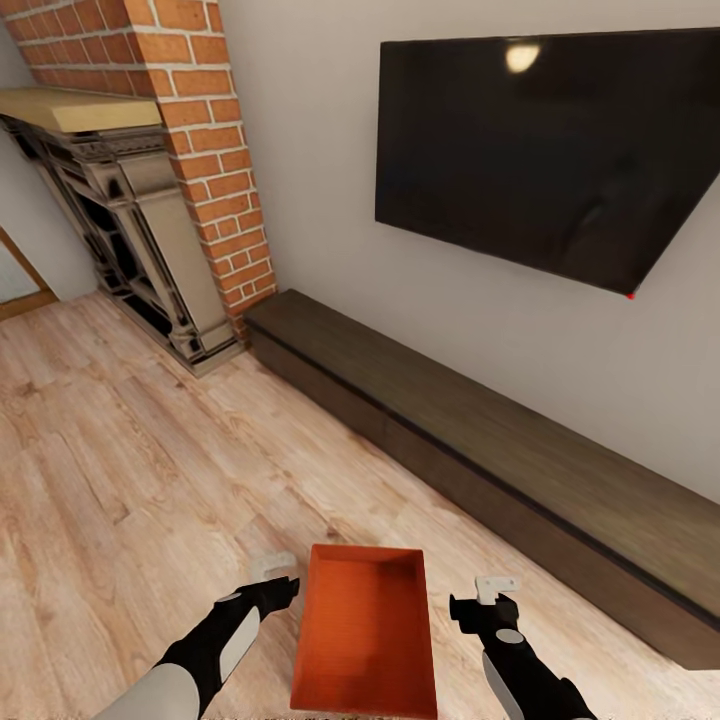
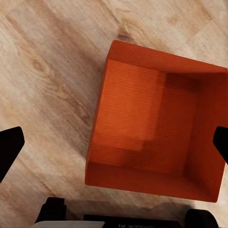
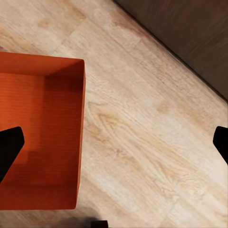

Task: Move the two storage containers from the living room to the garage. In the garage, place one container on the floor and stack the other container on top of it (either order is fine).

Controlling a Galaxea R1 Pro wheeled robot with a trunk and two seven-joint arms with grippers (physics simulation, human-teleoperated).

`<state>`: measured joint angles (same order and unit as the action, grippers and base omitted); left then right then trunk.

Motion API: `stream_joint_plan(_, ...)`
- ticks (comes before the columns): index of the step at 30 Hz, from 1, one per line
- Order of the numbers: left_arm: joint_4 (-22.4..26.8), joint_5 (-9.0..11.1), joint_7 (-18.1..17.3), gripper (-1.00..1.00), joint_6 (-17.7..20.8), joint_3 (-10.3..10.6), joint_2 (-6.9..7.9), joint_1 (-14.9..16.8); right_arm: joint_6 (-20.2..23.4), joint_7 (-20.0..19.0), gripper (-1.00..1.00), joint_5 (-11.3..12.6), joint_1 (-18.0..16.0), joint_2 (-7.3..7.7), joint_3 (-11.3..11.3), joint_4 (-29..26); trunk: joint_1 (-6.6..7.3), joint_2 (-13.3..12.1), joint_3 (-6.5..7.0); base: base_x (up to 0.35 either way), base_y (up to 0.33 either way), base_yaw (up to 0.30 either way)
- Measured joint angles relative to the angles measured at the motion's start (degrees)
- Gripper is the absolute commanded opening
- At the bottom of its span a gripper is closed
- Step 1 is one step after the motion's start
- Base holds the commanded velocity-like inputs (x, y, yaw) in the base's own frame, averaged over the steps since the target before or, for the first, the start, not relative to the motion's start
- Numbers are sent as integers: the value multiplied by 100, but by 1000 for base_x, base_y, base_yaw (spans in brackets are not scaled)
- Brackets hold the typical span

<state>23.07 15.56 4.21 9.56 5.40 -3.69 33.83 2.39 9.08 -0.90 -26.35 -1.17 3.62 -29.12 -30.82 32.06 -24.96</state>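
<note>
At the bottom centre of the head view one storage container sits on the wood-plank floor, between the left gripper and right gripper, touched by neither. Both sets of jaws stand open. The bin looks light, stiff and smooth-walled, so its long side rims seem the best hold, one arm each. Beyond, toward the right, runs a dark low cabinet, with the brick fireplace at upper left

Home living room: brick fireplace, wall television, plank floor.
</note>
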Motion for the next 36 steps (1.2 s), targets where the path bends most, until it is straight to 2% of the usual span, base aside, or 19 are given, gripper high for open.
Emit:
stream_joint_plan(5,-31,-9,-3,100,2,74,-134,-1,-13,1,100,2,0,0,-25,0,-110,201,-137,0,0,0)
stream_joint_plan(9,-48,-21,20,100,8,500,-173,-1,-16,-2,100,3,0,0,-36,0,-198,362,-246,0,0,0)
stream_joint_plan(13,-52,-29,42,100,4,686,-170,0,-22,-3,100,46,0,0,-36,0,-286,523,-356,0,0,0)
stream_joint_plan(15,-47,-30,157,100,-9,712,-127,0,-24,-3,100,70,0,0,-35,0,-330,603,-410,0,0,0)
stream_joint_plan(19,-37,-15,781,100,-44,719,-97,-1,-22,-6,100,80,0,0,-35,0,-418,764,-520,0,0,0)
stream_joint_plan(22,-29,-3,1014,100,-60,721,-94,-1,-24,-9,100,82,0,0,-35,0,-484,884,-602,0,0,0)
stream_joint_plan(28,16,7,1088,100,-65,731,-148,-1,-28,-8,100,82,0,0,-37,0,-616,1125,-766,0,0,0)
stream_joint_plan(32,24,13,1086,100,-60,746,-179,-1,-39,-7,100,82,0,0,-43,-1,-616,1127,-804,0,0,0)
stream_joint_plan(36,27,16,1078,100,-39,747,-181,-1,-35,-11,100,82,0,0,-43,4,-704,1286,-912,0,0,0)
